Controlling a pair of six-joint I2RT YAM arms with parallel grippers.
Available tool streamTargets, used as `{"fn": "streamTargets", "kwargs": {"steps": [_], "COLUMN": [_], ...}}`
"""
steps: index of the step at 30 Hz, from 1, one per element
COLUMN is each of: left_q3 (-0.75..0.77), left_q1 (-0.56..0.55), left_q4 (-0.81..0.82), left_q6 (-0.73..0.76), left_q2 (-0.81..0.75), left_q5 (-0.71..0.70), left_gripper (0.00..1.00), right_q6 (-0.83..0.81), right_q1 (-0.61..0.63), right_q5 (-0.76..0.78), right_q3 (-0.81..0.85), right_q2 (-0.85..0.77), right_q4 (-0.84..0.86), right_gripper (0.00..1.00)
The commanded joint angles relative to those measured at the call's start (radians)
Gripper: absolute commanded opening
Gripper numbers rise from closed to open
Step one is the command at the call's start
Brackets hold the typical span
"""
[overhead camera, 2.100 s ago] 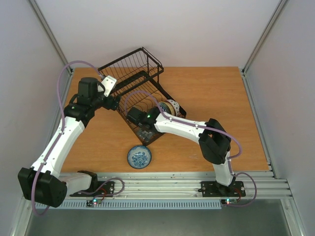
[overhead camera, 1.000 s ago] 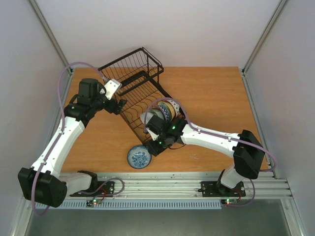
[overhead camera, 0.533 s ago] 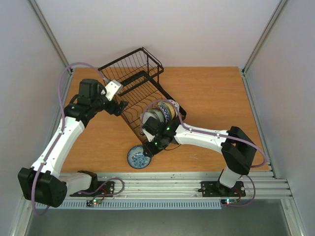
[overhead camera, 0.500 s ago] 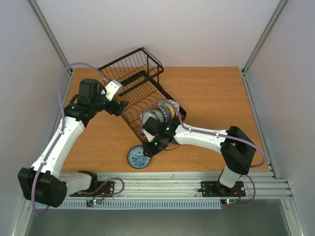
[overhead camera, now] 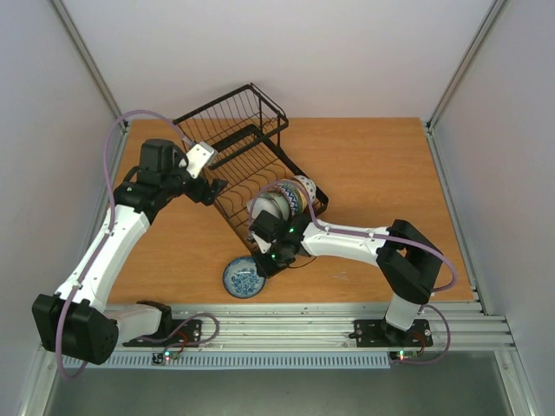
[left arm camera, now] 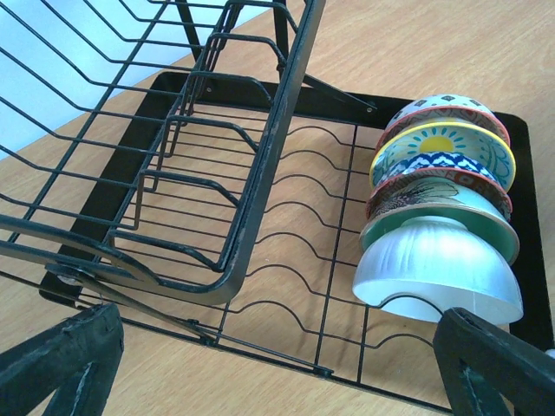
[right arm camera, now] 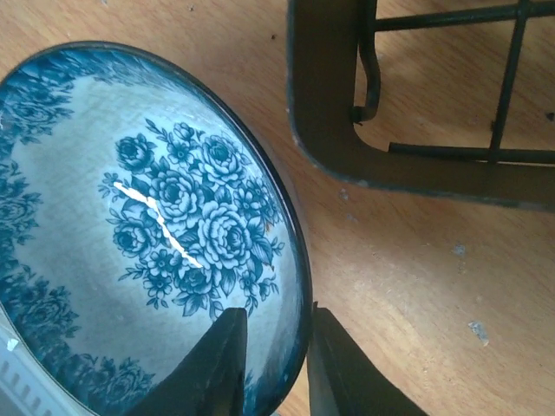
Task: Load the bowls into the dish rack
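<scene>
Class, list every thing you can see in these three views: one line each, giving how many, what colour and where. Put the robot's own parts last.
dish rack: one, black wire, on the left half of the table
racked bowls: at least four, one plain white, one pale mint and the rest patterned, on edge in a row at one end of the rack
blue floral bowl: one, blue and white, flat on the table by the rack's near corner
table: one, orange-brown wood
left gripper: black fingers, open, beside the rack
right gripper: black fingers, either side of the blue floral bowl's rim
</scene>
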Motion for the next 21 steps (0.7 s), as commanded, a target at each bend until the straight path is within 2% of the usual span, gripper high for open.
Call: {"fn": "streamTargets", "kwargs": {"steps": [1, 3, 6, 7, 12, 15, 21], "left_q3": [0.016, 0.018, 0.018, 0.018, 0.036, 0.061, 0.126], "left_q1": [0.004, 0.006, 0.005, 0.005, 0.005, 0.004, 0.002], "left_q4": [0.012, 0.010, 0.005, 0.001, -0.053, -0.113, -0.310], "left_q6": [0.014, 0.013, 0.016, 0.017, 0.041, 0.067, 0.172], "left_q2": [0.008, 0.007, 0.009, 0.010, 0.034, 0.054, 0.100], "left_q5": [0.029, 0.033, 0.046, 0.054, 0.125, 0.194, 0.422], "left_gripper": [0.98, 0.98, 0.98, 0.98, 0.98, 0.94, 0.86], "right_q6": [0.016, 0.017, 0.015, 0.013, -0.011, -0.036, -0.081], "right_q1": [0.010, 0.011, 0.012, 0.011, 0.010, 0.010, 0.002], "right_q5": [-0.016, -0.011, 0.006, 0.015, 0.075, 0.134, 0.303], "right_q3": [-0.015, -0.019, -0.019, -0.016, 0.014, 0.060, 0.164], "right_q2": [0.011, 0.007, -0.001, -0.006, -0.071, -0.121, -0.193], "right_q4": [0.022, 0.021, 0.010, 0.003, -0.056, -0.116, -0.224], "right_gripper": [0.19, 0.16, 0.03, 0.02, 0.01, 0.01, 0.01]}}
